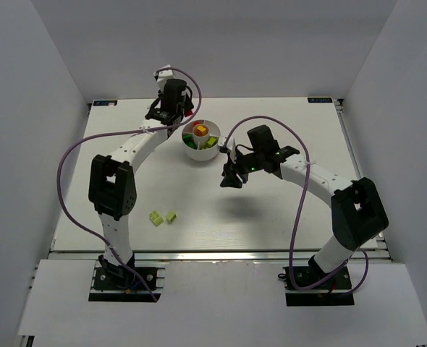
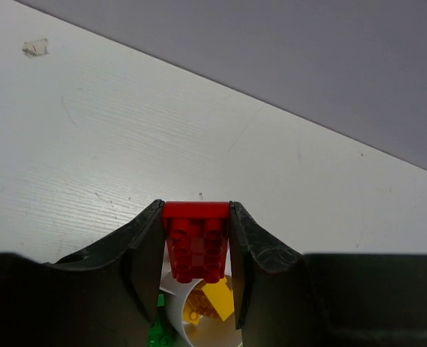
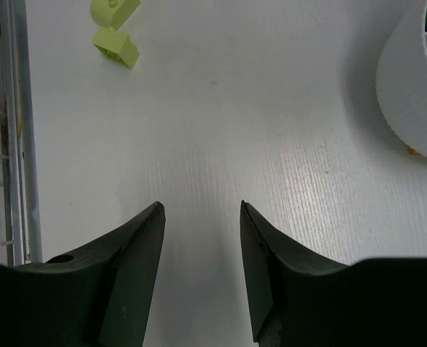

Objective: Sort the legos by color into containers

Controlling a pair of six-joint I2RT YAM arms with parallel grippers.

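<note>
Table (image 1: pixel 271 217): white, matte, fine straight grain. Boxed in by plain grey-white panels: back wall (image 1: pixel 221 43) beyond the left claw (image 1: pixel 171 119), left wall (image 1: pixel 25 144) outboard of it, right wall (image 1: pixel 409 144) outboard of the right claw (image 1: pixel 230 179). In the left wrist view the wall-to-table seam runs as a straight diagonal ahead of the claw. Small scrap (image 2: pixel 35 48), tape or paper, lies on the table far ahead-left of the left claw. Aluminium rail (image 3: pixel 7 130) runs along the table edge, left of the right claw. Soft shadow (image 1: pixel 235 208) on the table under the right claw. Labels (image 1: pixel 103 103) at the far corners. White board (image 1: pixel 221 289) behind both claws. Light is even and diffuse.
</note>
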